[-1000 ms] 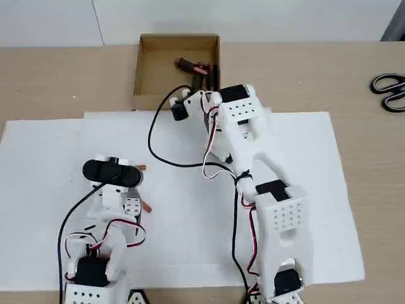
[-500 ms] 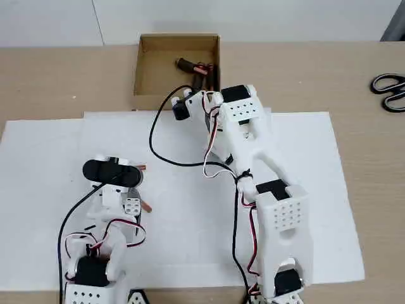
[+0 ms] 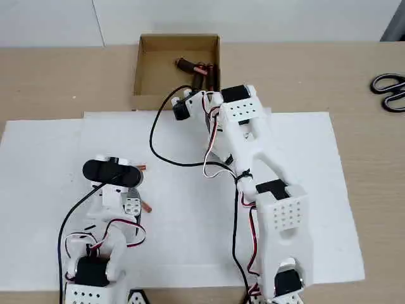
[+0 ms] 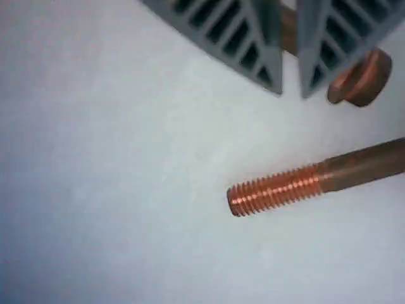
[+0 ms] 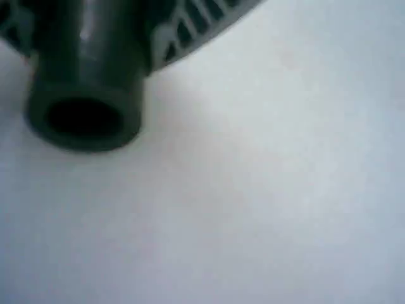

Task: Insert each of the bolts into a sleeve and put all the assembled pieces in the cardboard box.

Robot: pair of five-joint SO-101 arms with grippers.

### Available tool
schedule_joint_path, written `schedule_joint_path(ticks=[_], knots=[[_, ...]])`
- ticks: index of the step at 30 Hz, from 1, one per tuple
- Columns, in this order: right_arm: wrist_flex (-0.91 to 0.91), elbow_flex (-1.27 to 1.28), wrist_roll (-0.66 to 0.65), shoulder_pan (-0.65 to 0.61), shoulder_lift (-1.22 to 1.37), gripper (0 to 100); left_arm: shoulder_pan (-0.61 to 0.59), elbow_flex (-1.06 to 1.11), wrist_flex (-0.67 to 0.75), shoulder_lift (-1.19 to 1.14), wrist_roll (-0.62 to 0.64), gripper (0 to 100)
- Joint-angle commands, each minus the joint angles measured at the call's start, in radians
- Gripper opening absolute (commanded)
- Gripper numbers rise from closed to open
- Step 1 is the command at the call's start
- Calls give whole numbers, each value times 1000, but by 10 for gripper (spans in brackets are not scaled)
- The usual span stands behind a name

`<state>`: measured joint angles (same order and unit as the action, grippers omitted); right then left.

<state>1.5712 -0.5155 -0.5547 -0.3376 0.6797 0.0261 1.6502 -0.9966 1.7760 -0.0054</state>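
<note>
A cardboard box (image 3: 136, 69) and scissors (image 3: 388, 92) rest on wooden table (image 3: 316, 76) beside white paper (image 3: 50, 145).

Box (image 3: 152, 69) far on the table (image 3: 63, 69), pieces (image 3: 197, 68) inside; paper (image 3: 38, 158) nearer, bolts (image 3: 146, 207) on its left; scissors (image 3: 389, 90) far right.

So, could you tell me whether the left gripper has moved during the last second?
No. In the high view, the left gripper sits just as far from the cardboard box as before.

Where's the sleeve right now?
In the right wrist view, the sleeve sits in the right gripper. It is over the far edge of the white paper, just short of the cardboard box.
</note>
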Motion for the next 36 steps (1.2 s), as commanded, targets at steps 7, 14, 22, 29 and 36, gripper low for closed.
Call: schedule_joint_path(ticks=[7, 14, 22, 29, 36], knots=[[24, -23, 38, -5, -188, 9, -11, -38, 20, 8, 2, 6], [99, -21, 89, -8, -403, 3, -12, -228, 11, 0, -2, 6], [111, 74, 175, -12, -605, 3, -11, -558, -135, -104, -49, 6], [108, 230, 209, -10, -742, 3, -11, -967, -218, -551, -44, 6], [102, 379, 212, -8, -862, 3, -11, -1257, -476, -947, 115, 6]])
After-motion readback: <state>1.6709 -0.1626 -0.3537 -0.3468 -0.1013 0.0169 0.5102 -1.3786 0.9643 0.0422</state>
